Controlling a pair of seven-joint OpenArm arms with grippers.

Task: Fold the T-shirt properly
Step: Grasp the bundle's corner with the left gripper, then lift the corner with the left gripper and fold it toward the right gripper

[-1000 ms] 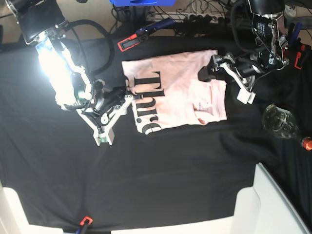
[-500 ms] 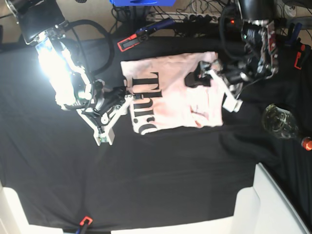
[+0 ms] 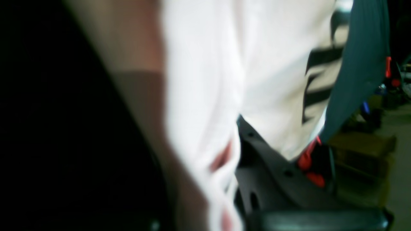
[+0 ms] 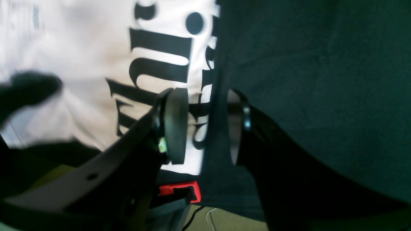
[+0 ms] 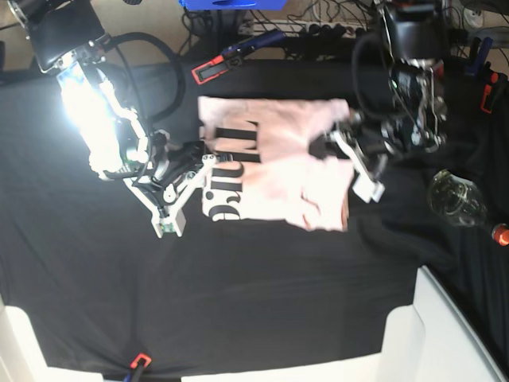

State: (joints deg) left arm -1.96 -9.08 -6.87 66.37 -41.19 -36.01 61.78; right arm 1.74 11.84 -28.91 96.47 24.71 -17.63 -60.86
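Observation:
The pale pink T-shirt [image 5: 270,159] lies folded on the black table cloth [image 5: 262,286], its black lettering [image 5: 227,179] facing up at its left end. My left gripper [image 5: 322,147] sits on the shirt's right part, which is bunched and lifted. The left wrist view is blurred: pink cloth [image 3: 205,80] runs down beside a dark finger [image 3: 266,173], and the left gripper [image 3: 208,166] looks shut on it. My right gripper [image 5: 195,167] rests at the shirt's left edge. It stands open [image 4: 205,128], with the lettered edge [image 4: 160,64] showing between its pads [image 4: 175,125].
A clear glass vessel [image 5: 457,199] stands at the right. Red clamps [image 5: 211,70] [image 5: 139,362] hold the cloth at the back and front edges. A white surface [image 5: 453,334] fills the front right corner. Cables lie behind the table.
The left gripper has moved left and forward over the shirt and closed, pulling the shirt's right part along. The shirt's right edge slid slightly left. The right arm has stayed put.

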